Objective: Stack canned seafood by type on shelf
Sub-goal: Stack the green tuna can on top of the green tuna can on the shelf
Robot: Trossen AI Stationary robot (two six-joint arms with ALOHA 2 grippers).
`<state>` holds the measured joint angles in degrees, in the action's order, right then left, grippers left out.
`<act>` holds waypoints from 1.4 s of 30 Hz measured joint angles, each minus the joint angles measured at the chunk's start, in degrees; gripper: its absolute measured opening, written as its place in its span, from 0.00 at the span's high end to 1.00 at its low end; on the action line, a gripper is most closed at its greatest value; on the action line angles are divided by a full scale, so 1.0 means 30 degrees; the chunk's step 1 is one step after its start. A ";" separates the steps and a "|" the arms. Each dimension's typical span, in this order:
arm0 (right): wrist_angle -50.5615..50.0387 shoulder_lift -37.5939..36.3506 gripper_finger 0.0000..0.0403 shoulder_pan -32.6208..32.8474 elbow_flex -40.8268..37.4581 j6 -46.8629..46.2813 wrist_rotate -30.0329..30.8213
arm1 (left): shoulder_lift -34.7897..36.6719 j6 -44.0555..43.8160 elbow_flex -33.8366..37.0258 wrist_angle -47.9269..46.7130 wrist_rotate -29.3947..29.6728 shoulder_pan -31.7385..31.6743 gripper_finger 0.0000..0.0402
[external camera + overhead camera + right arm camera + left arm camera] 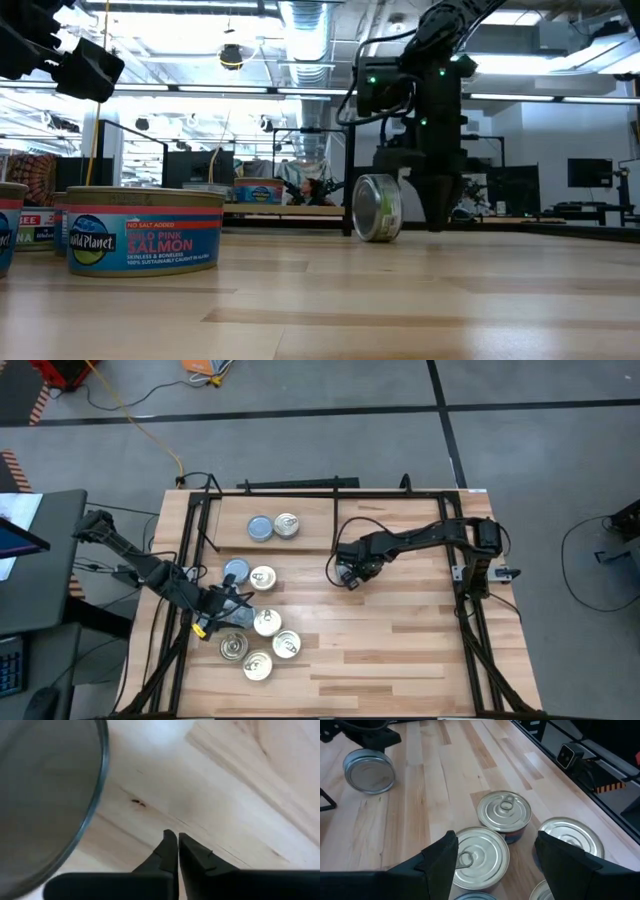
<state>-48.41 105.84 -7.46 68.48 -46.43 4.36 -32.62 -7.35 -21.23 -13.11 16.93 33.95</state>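
Cream-topped tins (479, 856) are lying beneath the left gripper (495, 857), whose jaws are standing apart; it should be centring over one tin. Away from this cluster, the right gripper (177, 851), jaws together, is hovering beside a tin on edge (377, 208).

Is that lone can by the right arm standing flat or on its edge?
On its edge: the can shows its round face sideways, rim on the table.
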 joint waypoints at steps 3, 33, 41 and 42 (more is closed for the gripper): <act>-0.0875 -0.0076 0.86 0.0326 0.0731 0.0860 0.0234 | 0.0000 0.0000 0.0000 -0.0014 0.0000 0.0000 0.37; 0.2851 0.0902 0.19 0.5571 0.1838 -0.3868 0.9162 | 0.0022 -0.3231 0.0000 -0.1287 0.3656 -0.0007 0.37; 0.2866 0.1093 0.29 0.5600 0.1838 -0.2844 0.9587 | 0.0008 -0.1918 0.0000 -0.1209 0.4348 -0.0007 0.37; 0.2865 0.1093 0.32 0.5600 0.1838 -0.2633 0.9428 | 0.0007 -0.1709 0.0000 -0.1152 0.4446 -0.0007 0.37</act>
<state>-39.81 109.12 9.34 74.00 -54.33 32.65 -32.60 -12.48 -21.23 -16.56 30.27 33.93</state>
